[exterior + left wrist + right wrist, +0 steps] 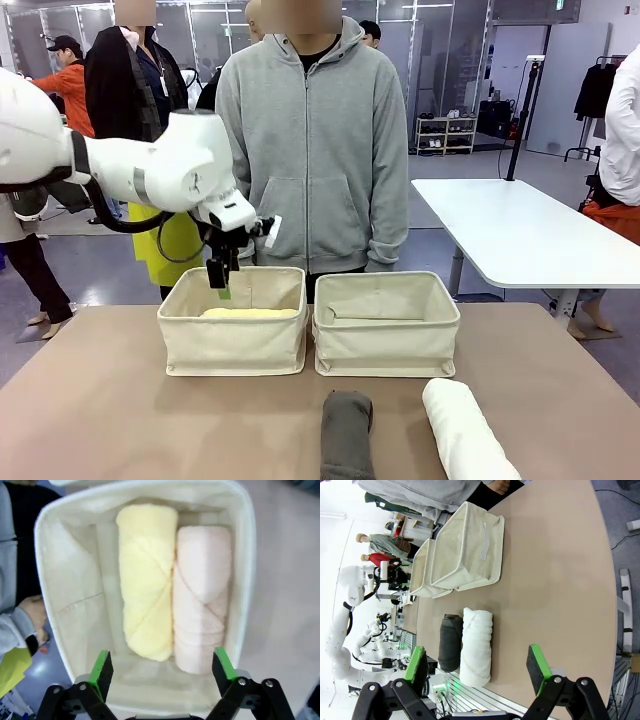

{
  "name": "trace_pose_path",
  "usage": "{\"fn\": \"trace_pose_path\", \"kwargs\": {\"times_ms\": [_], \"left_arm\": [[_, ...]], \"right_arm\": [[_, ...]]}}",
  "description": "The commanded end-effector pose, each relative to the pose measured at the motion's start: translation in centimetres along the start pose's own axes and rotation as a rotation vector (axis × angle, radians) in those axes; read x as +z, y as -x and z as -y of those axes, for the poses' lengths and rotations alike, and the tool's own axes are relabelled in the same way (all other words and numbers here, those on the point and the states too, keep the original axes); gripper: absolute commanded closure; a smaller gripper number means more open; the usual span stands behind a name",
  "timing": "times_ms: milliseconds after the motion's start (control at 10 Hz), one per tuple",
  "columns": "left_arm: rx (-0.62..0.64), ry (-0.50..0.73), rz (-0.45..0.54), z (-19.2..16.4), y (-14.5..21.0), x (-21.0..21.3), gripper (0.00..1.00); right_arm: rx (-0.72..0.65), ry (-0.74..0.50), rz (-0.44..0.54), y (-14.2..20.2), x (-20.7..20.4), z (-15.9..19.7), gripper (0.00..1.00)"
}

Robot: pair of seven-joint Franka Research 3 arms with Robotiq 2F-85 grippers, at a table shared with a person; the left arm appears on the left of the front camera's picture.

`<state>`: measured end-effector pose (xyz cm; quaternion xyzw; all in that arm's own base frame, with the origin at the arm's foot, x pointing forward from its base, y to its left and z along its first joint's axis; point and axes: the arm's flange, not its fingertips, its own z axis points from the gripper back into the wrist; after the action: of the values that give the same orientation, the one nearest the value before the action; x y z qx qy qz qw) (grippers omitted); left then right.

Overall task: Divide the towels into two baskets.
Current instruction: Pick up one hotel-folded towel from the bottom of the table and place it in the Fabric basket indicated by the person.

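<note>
Two cream canvas baskets stand side by side mid-table: the left basket [232,340] and the right basket [386,335]. In the left wrist view the left basket [242,555] holds a pale yellow towel [146,575] and a pale pink towel [200,595] lying side by side. My left gripper [221,288] hangs open just above that basket, nothing between its green pads [102,667]. A dark grey towel [346,432] and a white towel [462,428] lie on the table near the front edge. In the right wrist view my right gripper [477,666] is open off to the right of the white towel [476,646] and grey towel [450,641].
A person in a grey hoodie [315,140] stands just behind the baskets, a hand [34,612] near the left basket's far side. The brown table [120,420] has free room left and right. A white table [520,230] stands farther back right.
</note>
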<state>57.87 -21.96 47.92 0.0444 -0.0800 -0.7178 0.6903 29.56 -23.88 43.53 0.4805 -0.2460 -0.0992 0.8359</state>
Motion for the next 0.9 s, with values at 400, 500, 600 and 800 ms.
{"fn": "trace_pose_path", "kwargs": {"times_ms": [400,500,600,800], "left_arm": [[0.276,0.307,0.397,9.0,12.5,10.3,0.0],[0.368,0.312,0.494,10.8,16.1,10.9,0.0],[0.459,0.343,0.581,12.8,19.8,11.0,0.0],[0.66,0.471,0.782,17.4,27.8,9.5,0.0]], "right_arm": [[0.008,-0.004,0.005,0.1,0.2,-0.2,0.0],[0.008,-0.004,0.005,0.1,0.2,-0.2,0.0],[0.008,-0.004,0.005,0.1,0.2,-0.2,0.0],[0.008,-0.004,0.005,0.1,0.2,-0.2,0.0]]}}
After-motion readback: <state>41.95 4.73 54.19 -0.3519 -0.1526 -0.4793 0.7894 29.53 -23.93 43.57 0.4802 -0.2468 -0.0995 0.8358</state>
